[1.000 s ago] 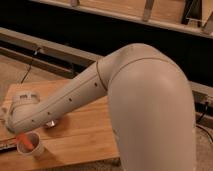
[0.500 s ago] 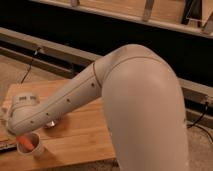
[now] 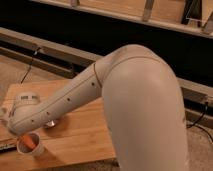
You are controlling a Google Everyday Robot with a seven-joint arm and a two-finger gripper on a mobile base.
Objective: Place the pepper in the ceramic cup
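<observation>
Pepper (image 3: 30, 142) in cup (image 3: 31, 145) (hand (image 3: 7, 121) beside)

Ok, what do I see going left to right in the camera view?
Ceramic cup with the pepper inside → big elbow → black cable. The tool hides behind the arm's end above the cup.

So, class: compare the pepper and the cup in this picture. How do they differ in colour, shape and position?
The pepper is orange and slim; the cup is off-white and round. The pepper lies inside the cup; the cup stands upright on the wooden board, near its front left edge. Both sit below the arm's wrist end; the hand there is hidden, near the board's left edge.
</observation>
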